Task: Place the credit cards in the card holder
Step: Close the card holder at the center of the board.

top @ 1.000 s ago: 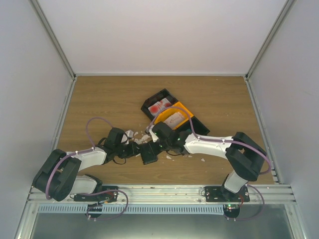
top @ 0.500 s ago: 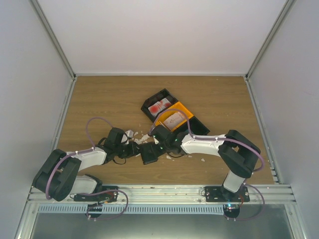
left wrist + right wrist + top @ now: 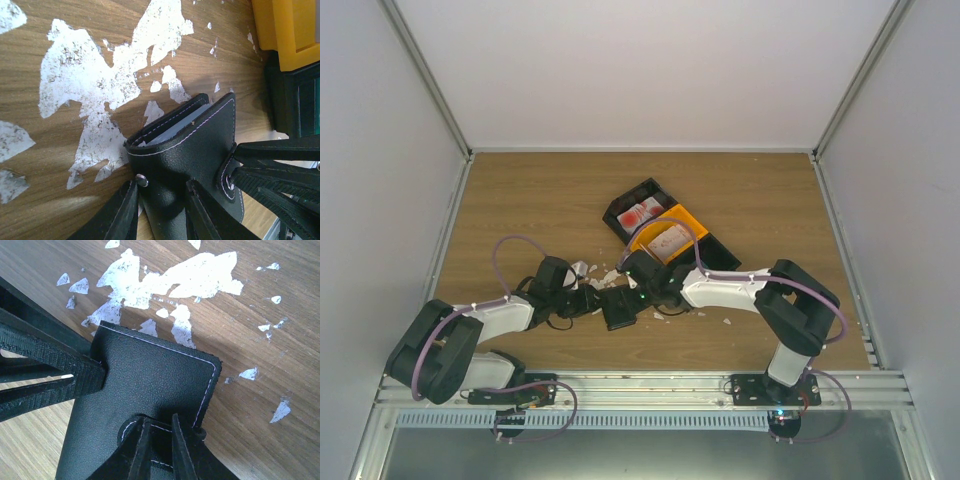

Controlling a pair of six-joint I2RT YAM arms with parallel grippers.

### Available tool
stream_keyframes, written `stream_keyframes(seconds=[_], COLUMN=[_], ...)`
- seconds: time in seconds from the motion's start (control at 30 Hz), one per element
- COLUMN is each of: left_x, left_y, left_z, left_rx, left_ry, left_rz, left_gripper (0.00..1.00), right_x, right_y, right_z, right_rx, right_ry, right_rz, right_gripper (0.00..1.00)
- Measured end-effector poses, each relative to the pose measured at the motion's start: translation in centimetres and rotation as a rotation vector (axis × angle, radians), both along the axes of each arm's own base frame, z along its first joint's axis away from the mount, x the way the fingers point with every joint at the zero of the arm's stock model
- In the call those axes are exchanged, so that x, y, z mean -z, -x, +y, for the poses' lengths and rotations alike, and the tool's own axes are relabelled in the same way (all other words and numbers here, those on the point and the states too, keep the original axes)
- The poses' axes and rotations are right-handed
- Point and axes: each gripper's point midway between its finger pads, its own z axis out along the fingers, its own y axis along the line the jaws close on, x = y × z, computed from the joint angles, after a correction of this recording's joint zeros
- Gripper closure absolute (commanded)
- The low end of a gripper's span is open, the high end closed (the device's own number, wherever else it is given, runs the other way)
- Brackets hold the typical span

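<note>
Holder (image 3: 618, 308) lies flat on the counter (image 3: 520, 200), toward the near edge, between my two tools. My left tool (image 3: 160, 200) is set narrow on the holder's left edge, toward its far end, one finger on each side of the black cover beside a small metal stud; I record it as holding the holder. My right tool (image 3: 157, 432) comes in from the opposite side, with its fingers drawn close together on the clasp tab (image 3: 156, 440), so it too grips the holder. At the far end the covers stand slightly apart and a pale edge shows between them; I cannot tell whether that is a card. Cards (image 3: 640, 212), red and white, lie in the black bin (image 3: 616, 212) beyond the holder and well apart from it. One more pale card lies in the orange bin (image 3: 692, 222), which touches the black one. White scraps (image 3: 85, 75) are scattered on the wood around the holder, some of them right against its edge.
</note>
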Motion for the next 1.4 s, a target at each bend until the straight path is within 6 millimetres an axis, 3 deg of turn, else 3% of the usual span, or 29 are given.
stream_keyframes(seconds=[0.33, 0.73, 1.4], left_x=[0.0, 0.0, 0.1], left_y=[0.0, 0.0, 0.0], left_z=[0.0, 0.0, 0.0], left_rx=[0.0, 0.0, 0.0], left_ry=[0.0, 0.0, 0.001], left_rz=[0.0, 0.0, 0.0], left_gripper=[0.71, 0.71, 0.74], right_x=[-0.9, -0.2, 0.2], right_y=[0.1, 1.0, 0.7], right_z=[0.1, 0.2, 0.7], right_rx=[-0.013, -0.041, -0.029], right_ry=[-0.007, 0.015, 0.046], right_rz=[-0.022, -0.013, 0.015], right_gripper=[0.9, 0.9, 0.89])
